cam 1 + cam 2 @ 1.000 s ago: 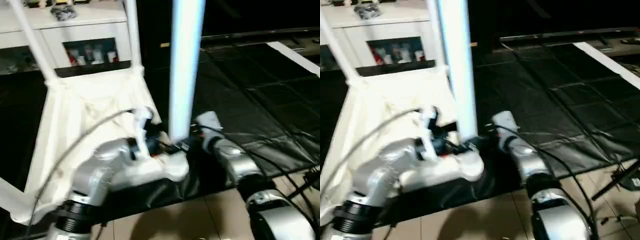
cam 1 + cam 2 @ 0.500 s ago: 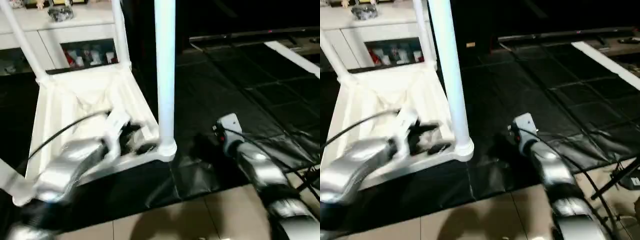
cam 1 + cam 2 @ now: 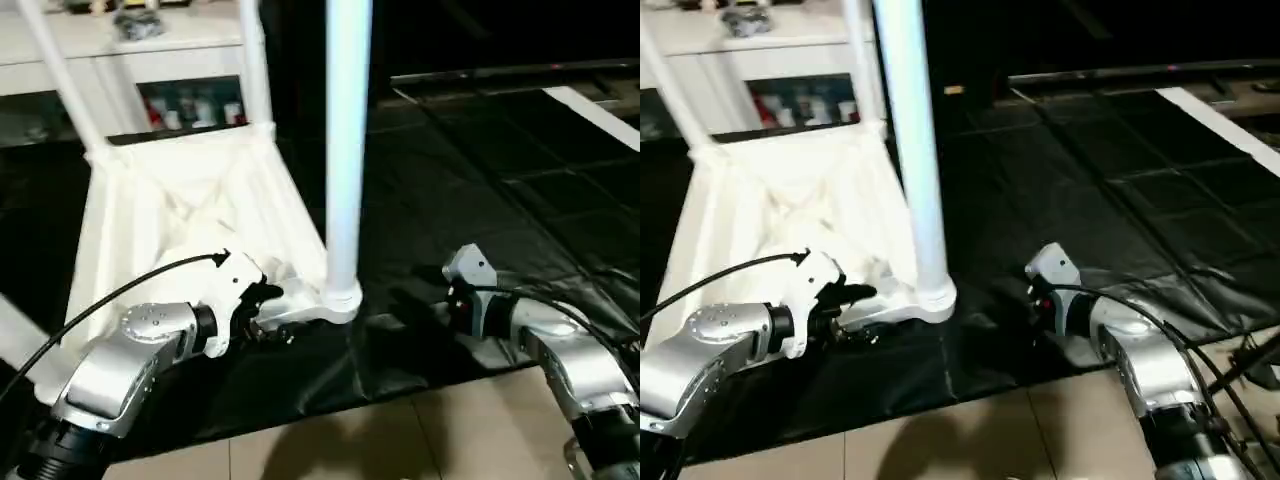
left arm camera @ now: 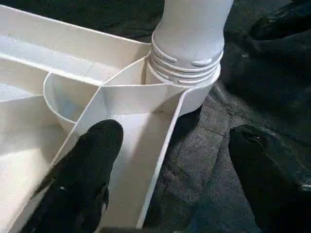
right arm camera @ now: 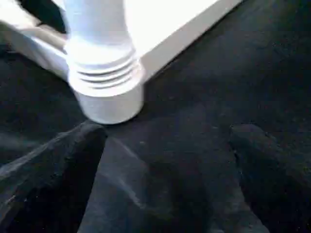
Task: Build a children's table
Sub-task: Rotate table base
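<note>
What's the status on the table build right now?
Left gripper open, straddling the tabletop edge by the near corner. Right gripper open, empty, over the black mat. Near leg upright in its socket. Nothing in the way.

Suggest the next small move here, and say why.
Probably pull both arms clear and inspect the table: the near leg stands upright, threads seated in the corner socket, and the open right tool holds nothing.

Smooth white plastic table [image 3: 180, 215], matt black mat [image 3: 500, 180]
</note>
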